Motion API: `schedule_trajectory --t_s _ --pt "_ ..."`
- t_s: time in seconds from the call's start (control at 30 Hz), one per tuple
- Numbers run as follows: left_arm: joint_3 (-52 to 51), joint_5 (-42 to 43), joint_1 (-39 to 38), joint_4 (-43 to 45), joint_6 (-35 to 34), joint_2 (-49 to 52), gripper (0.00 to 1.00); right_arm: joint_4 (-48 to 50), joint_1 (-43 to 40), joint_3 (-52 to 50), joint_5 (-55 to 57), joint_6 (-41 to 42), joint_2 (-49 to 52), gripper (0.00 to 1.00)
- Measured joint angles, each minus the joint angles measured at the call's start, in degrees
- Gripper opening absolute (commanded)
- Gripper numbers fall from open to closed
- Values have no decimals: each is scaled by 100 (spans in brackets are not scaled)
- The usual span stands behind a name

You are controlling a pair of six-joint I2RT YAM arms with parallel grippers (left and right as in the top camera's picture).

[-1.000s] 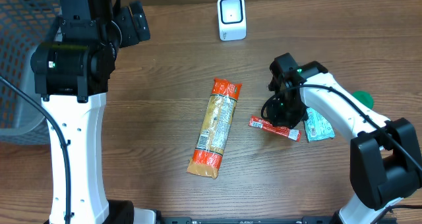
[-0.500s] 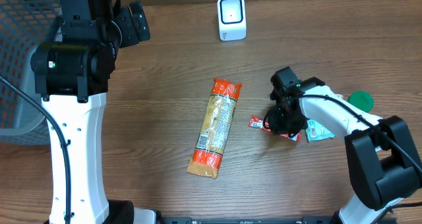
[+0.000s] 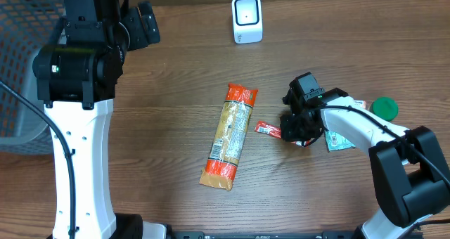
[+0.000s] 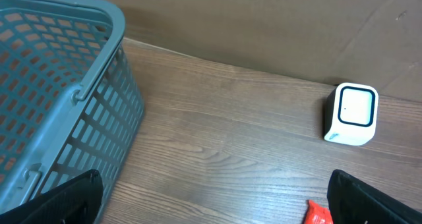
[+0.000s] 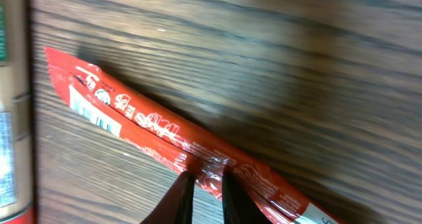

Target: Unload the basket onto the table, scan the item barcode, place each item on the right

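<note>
A slim red sachet (image 5: 151, 128) is pinched by my right gripper (image 5: 205, 176), which is shut on it near its middle. A small white barcode patch (image 5: 92, 112) shows near the sachet's free end. In the overhead view the sachet (image 3: 268, 129) sticks out leftward from the right gripper (image 3: 299, 130), just right of a long orange packet (image 3: 229, 135). The white scanner (image 3: 247, 19) stands at the table's far edge, also visible from the left wrist as a white scanner (image 4: 351, 113). My left gripper (image 4: 214, 211) hangs high and open, holding nothing.
A teal packet (image 3: 341, 137) and a green cap (image 3: 384, 108) lie right of the right gripper. A blue-grey basket (image 3: 21, 56) stands at the far left, and the basket (image 4: 46, 85) fills the left of the left wrist view.
The right gripper has drawn the red sachet leftward, closer to the orange packet. The left arm has not moved.
</note>
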Motion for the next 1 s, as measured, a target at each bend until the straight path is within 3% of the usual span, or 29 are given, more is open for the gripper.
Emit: schedule_trajectory --t_s 0.37,0.53,0.67,0.77,1.0 --pt "0 0 0 0 0 0 100 151 0 -4 -435 127 0 18" --pt "0 0 0 0 0 0 100 -459 -87 468 -726 35 -13 29" --pt "0 0 0 0 0 0 100 -1152 -332 977 -675 -210 -295 47" --pt "0 0 0 0 -2 0 100 -1615 -516 1119 -431 -271 -557 53" --pt "0 0 0 0 0 0 100 -2138 -678 1110 22 -308 -616 54"
